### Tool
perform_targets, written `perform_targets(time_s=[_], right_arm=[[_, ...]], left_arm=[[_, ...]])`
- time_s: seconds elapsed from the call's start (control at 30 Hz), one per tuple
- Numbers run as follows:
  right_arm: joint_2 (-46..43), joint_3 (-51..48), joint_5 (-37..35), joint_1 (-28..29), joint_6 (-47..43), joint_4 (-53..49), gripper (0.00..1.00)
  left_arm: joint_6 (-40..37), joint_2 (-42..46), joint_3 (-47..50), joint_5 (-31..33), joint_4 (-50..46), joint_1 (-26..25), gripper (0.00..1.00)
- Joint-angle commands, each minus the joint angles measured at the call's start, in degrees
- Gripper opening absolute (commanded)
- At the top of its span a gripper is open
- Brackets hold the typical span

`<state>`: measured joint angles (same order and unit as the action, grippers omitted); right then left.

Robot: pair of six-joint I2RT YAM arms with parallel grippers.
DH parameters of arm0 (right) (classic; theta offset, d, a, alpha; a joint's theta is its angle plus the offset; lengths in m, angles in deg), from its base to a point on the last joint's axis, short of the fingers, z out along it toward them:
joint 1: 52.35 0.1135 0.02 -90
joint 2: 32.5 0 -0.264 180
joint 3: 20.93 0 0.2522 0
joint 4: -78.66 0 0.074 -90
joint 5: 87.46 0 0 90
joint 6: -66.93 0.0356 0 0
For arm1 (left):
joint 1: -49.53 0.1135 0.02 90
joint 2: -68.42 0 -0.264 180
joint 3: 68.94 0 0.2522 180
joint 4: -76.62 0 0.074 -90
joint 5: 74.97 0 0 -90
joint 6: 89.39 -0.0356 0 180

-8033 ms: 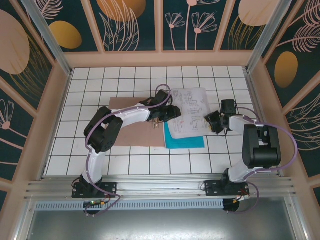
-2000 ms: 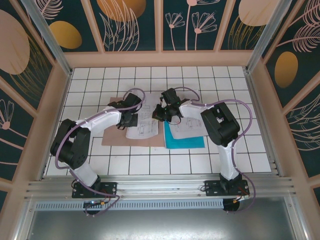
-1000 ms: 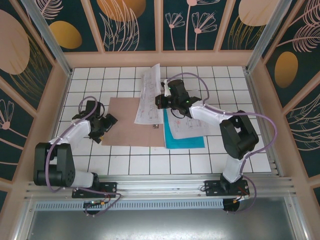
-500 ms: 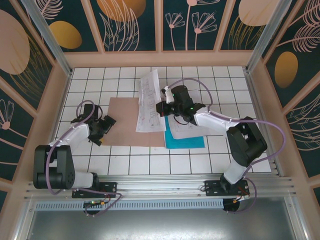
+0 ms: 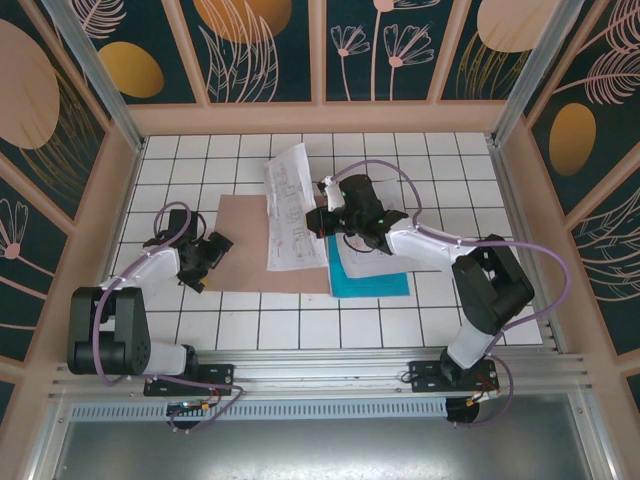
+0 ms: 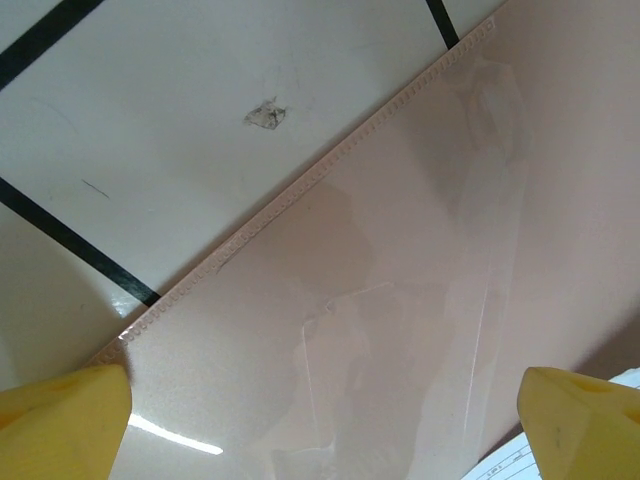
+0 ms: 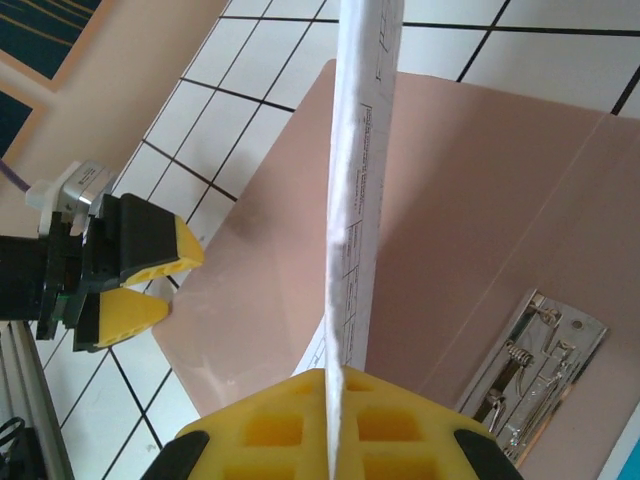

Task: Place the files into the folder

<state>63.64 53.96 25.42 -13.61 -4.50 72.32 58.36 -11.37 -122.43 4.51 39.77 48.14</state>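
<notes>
Tiled surface (image 5: 180,160), right claw (image 5: 318,222) clamped on sheet (image 5: 292,210) over folder (image 5: 245,240), left claw (image 5: 207,262) apart at folder's 9 o'clock edge

A white printed sheet (image 5: 293,205) stands steeply tilted above the open, flat pinkish-brown folder (image 5: 240,255); a teal-blue sheet (image 5: 372,284) lies flat just beside the folder's right edge.

Printed sheet (image 5: 294,212), perhaps aloft, over folder (image 5: 240,245)
</notes>
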Motion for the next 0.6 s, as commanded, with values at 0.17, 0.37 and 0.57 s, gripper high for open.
perform_targets(time_s=[0.17,0.37,0.57], right_arm=[[-0.2,-2.9,5.1,0.0,3.5,6.0,0.0],[1.4,-6.8,10.6,-2.1,9.5,14.0,0.0],[4.0,-8.5,12.7,-3.0,13.9,20.4,0.0]], left_arm=[[-0.4,0.7,0.6,-0.6,-0.4,0.5,0.99],[-2.8,0.8,-1.2,0.9,-2.6,0.9,0.99],[-7.1,-0.6,-3.1,2.1,-5.4,3.4,0.99]])
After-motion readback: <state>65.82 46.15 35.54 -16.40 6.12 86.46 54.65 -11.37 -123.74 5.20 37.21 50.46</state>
